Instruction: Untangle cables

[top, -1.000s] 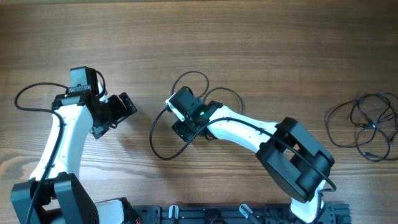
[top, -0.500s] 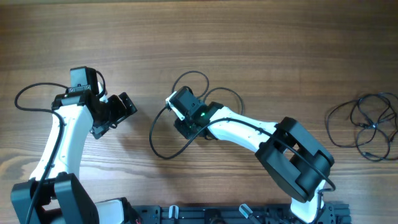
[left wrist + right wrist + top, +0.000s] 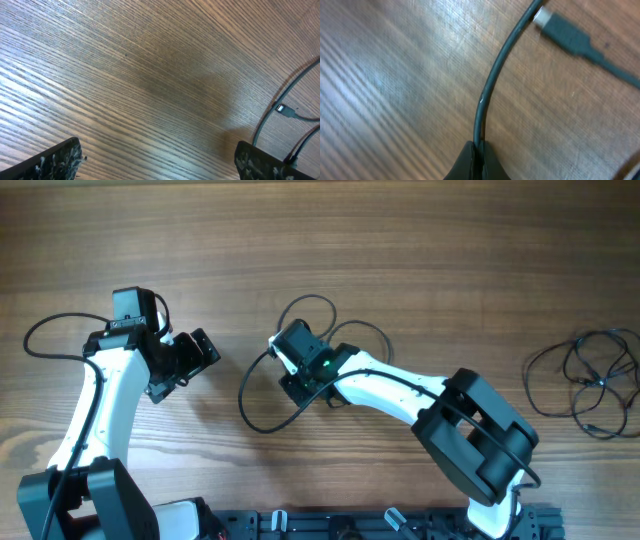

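A loose tangle of thin black cables (image 3: 262, 423) lies in loops at the table's middle. My right gripper (image 3: 297, 386) is down on it, and in the right wrist view that gripper (image 3: 479, 151) is shut on one cable strand (image 3: 492, 85), which curves up and away from the tips. A connector plug (image 3: 565, 32) lies just beyond. My left gripper (image 3: 188, 367) hovers to the left of the tangle, open. In the left wrist view the left gripper (image 3: 157, 162) has only bare wood between its fingers, with a cable (image 3: 280, 92) and a small plug (image 3: 286, 110) at the right edge.
A second bundle of thin black cables (image 3: 590, 380) lies at the far right edge of the wooden table (image 3: 400, 250). Thicker arm cabling (image 3: 45, 335) loops beside the left arm. A black rail (image 3: 350, 525) runs along the near edge.
My right gripper's jaws have closed on the cable strand. The loop under it has shifted slightly. The left arm has not moved.
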Action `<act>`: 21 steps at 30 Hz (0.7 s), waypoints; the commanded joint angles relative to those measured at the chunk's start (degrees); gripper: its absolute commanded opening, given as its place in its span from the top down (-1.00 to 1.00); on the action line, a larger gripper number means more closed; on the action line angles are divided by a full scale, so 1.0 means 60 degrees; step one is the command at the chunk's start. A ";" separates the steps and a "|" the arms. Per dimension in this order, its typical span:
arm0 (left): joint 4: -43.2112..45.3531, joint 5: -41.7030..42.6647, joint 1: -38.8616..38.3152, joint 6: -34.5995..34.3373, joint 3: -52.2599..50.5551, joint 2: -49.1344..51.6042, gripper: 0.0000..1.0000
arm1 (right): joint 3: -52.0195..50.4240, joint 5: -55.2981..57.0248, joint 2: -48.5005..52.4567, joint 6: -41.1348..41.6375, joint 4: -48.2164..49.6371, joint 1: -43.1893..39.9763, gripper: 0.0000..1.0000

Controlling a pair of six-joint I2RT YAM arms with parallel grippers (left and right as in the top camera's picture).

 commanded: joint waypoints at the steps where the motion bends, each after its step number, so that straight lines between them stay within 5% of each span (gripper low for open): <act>1: -0.0004 -0.0157 -0.0040 0.0146 0.0018 -0.0117 -1.00 | -0.0135 -0.0109 -0.0627 0.0171 -0.0645 -0.0321 0.91; 10: -0.0007 -0.0153 -0.0040 0.0146 0.0018 -0.0117 -1.00 | -0.0135 0.0871 -0.4124 -0.1439 -0.2116 -0.2936 0.92; 21: -0.0011 -0.0153 -0.0040 0.0146 0.0018 -0.0117 -1.00 | 0.0863 0.2106 -0.6433 -0.2328 -0.2648 -0.8790 0.92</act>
